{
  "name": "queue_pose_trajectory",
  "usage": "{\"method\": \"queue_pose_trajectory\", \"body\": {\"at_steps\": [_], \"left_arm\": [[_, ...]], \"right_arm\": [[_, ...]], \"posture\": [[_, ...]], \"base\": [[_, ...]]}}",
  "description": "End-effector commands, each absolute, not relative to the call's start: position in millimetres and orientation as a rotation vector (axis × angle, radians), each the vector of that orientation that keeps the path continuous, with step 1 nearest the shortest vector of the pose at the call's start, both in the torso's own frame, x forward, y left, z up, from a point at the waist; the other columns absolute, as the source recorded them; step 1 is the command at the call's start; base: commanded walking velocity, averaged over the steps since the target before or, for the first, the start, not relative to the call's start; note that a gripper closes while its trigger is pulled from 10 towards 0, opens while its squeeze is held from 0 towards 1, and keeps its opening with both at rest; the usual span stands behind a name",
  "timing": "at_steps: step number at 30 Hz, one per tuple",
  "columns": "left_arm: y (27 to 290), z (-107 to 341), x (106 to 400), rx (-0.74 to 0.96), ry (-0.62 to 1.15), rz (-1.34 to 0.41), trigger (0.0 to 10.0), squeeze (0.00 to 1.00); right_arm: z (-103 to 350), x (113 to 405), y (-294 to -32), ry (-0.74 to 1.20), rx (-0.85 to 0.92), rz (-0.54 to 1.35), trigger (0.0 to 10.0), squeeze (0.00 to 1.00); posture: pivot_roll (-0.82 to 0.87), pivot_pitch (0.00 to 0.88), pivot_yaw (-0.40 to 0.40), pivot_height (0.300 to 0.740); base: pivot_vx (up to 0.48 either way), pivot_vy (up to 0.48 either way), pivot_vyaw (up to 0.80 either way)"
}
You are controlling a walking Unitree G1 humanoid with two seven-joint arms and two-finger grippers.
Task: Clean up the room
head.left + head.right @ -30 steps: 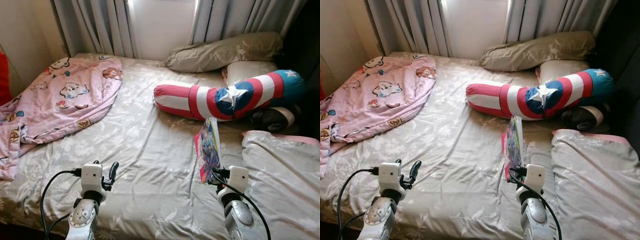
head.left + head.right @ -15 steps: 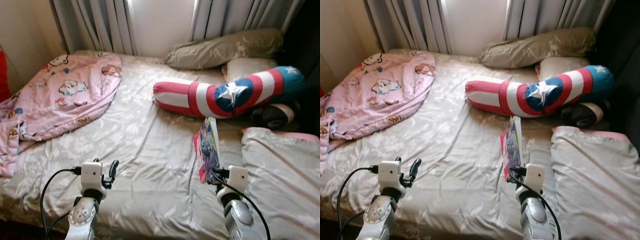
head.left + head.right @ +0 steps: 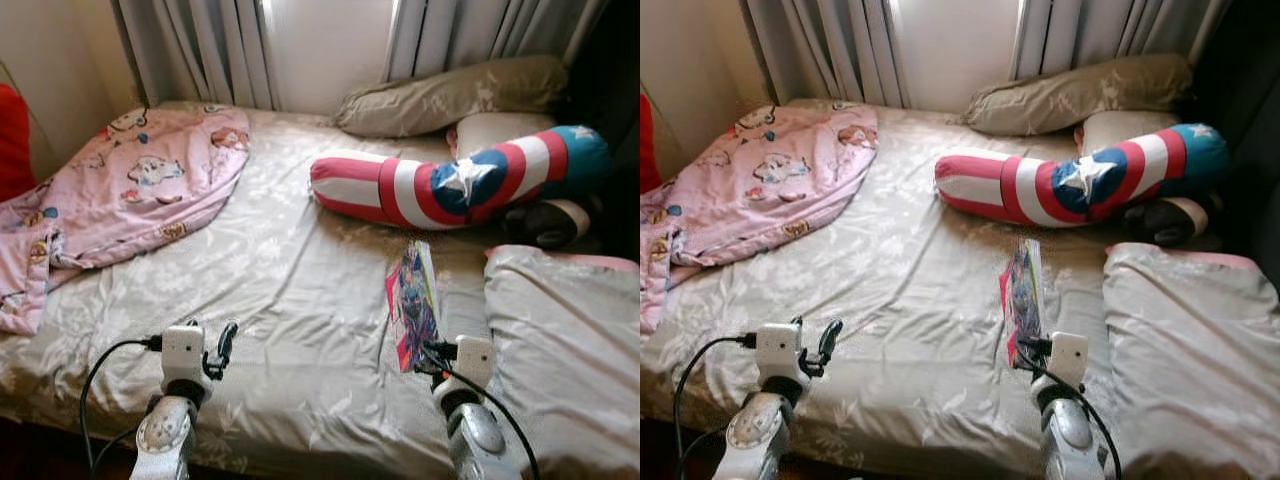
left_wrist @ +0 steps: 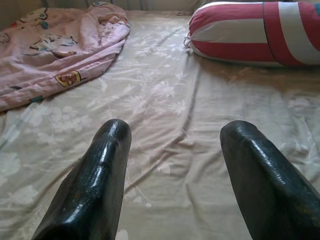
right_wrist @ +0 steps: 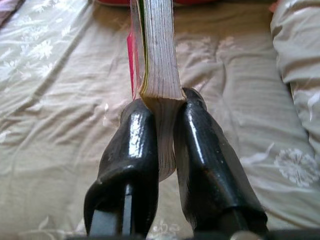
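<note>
My right gripper (image 5: 161,110) is shut on a colourful comic book (image 3: 412,300), held upright on its edge above the bed's near right part; in the right wrist view the page block (image 5: 159,60) sits pinched between both black fingers (image 5: 132,145). My left gripper (image 4: 172,135) stands open with nothing between its fingers (image 4: 100,175), low over the near left of the beige floral sheet (image 3: 280,290). A pink cartoon blanket (image 3: 120,200) lies crumpled at the bed's far left. A red, white and blue star bolster (image 3: 450,185) lies across the far right.
Beige pillows (image 3: 440,95) rest against the grey curtains (image 3: 220,45) at the head of the bed. A folded beige duvet (image 3: 560,340) covers the near right. A dark round cushion (image 3: 545,222) sits in front of the bolster. Something red (image 3: 12,140) stands at the left wall.
The camera has pulled back and tipped slightly, so the bed's near edge now shows. Both grippers have shifted slightly and the book stays held.
</note>
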State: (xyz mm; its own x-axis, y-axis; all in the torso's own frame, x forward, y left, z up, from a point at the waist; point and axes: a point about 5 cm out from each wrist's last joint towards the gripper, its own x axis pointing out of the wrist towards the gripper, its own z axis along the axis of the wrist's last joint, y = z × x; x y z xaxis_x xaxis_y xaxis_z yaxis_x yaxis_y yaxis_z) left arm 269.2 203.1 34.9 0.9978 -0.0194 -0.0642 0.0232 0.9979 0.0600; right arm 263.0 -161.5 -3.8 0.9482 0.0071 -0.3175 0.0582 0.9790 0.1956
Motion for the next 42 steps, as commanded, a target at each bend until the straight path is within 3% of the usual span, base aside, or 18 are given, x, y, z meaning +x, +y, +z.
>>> {"method": "queue_pose_trajectory", "body": {"at_steps": [1,42], "left_arm": [[201.8,34.7,270.0,0.051,0.073,-0.033,10.0,0.00],[196.2,32.6,269.6,0.031,0.100,-0.046,10.0,0.00]], "right_arm": [[6.6,271.7,-162.6,0.262,0.210,-0.029,10.0,0.00],[2.5,272.1,-154.4,0.281,0.238,0.040,10.0,0.00]], "posture": [[0.07,0.016,-0.034,0.661],[0.08,0.037,-0.043,0.661]], "base": [[0.000,0.000,0.00],[0.012,0.000,0.00]]}}
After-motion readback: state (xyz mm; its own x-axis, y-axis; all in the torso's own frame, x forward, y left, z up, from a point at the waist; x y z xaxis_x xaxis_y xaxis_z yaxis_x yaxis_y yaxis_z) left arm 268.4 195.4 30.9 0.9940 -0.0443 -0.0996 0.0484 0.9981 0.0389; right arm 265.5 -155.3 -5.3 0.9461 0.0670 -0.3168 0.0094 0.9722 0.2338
